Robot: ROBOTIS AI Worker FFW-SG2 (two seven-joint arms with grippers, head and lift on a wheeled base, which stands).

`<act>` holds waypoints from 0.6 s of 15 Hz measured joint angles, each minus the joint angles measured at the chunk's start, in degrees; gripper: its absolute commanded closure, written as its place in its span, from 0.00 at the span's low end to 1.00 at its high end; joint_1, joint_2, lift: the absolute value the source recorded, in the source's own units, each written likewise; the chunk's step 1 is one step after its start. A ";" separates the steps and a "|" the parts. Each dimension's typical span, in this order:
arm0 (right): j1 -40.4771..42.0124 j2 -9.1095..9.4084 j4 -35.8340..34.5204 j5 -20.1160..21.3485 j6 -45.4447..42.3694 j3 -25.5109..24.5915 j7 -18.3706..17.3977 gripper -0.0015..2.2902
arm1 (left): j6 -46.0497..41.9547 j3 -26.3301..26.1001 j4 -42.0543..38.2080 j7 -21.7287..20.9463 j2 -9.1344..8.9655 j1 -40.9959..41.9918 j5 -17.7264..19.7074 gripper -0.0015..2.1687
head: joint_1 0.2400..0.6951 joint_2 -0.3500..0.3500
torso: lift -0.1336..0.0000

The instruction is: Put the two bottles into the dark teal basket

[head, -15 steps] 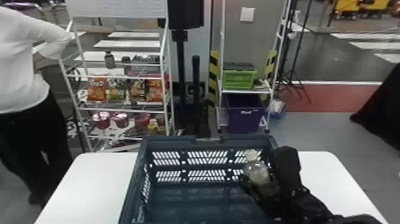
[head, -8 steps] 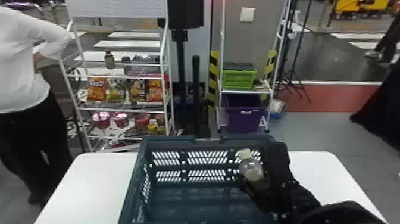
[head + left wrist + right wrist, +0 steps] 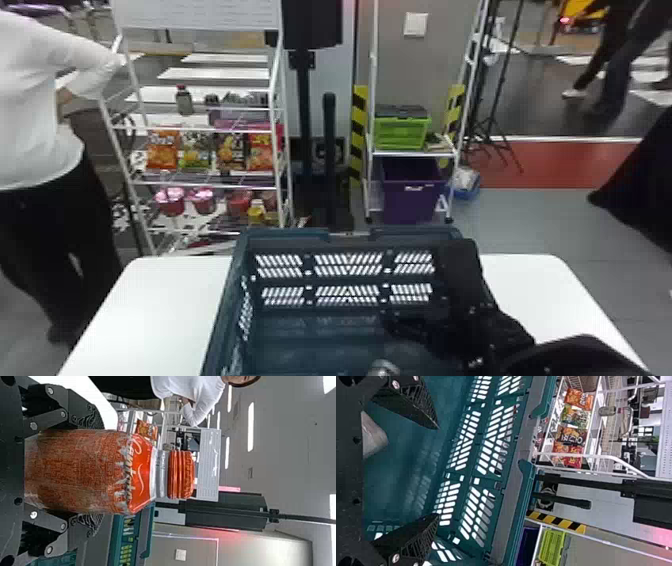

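At your twelve o'clock, a dark teal plastic basket (image 3: 285,234) holds a clear bottle (image 3: 382,369) toward five o'clock. Your right gripper (image 3: 425,297), fingers spread, is at its three. Your left gripper (image 3: 97,471) pinches an upright red-capped, orange-red bottle (image 3: 87,471).

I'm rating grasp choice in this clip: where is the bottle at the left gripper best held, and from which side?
I'd grip the bottle by its body, below the shoulder, coming level from the side with a finger on each flank, as the left gripper does. It stands upright, its body broad and fairly straight-sided; the neck below the red cap is narrower and likely less secure.
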 measured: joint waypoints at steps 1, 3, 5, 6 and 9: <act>0.27 0.00 -1.04 -0.22 -0.06 0.00 0.55 0.03 | 0.00 -0.01 0.07 0.00 0.00 -0.01 0.01 0.99 | 0.57 0.50 | 1.00; 1.68 0.00 -4.14 -0.78 -0.69 0.00 1.91 0.03 | 0.00 -0.01 0.11 0.00 0.00 -0.01 0.02 0.99 | 0.57 0.50 | 1.00; 5.15 0.00 -8.49 -1.55 -3.06 -0.01 2.19 0.03 | 0.00 -0.01 0.06 0.00 0.01 -0.05 0.01 0.99 | 0.57 0.50 | 1.00; 7.18 0.00 -10.27 -2.30 -5.06 -0.20 2.17 0.03 | 0.00 0.00 -0.05 0.00 0.06 -0.08 0.01 0.99 | 0.57 0.50 | 1.00; 14.78 0.00 -14.42 -7.48 -16.87 -3.16 2.82 0.03 | 0.45 0.21 -0.44 0.00 0.32 -0.29 0.11 0.99 | 0.57 0.50 | 1.00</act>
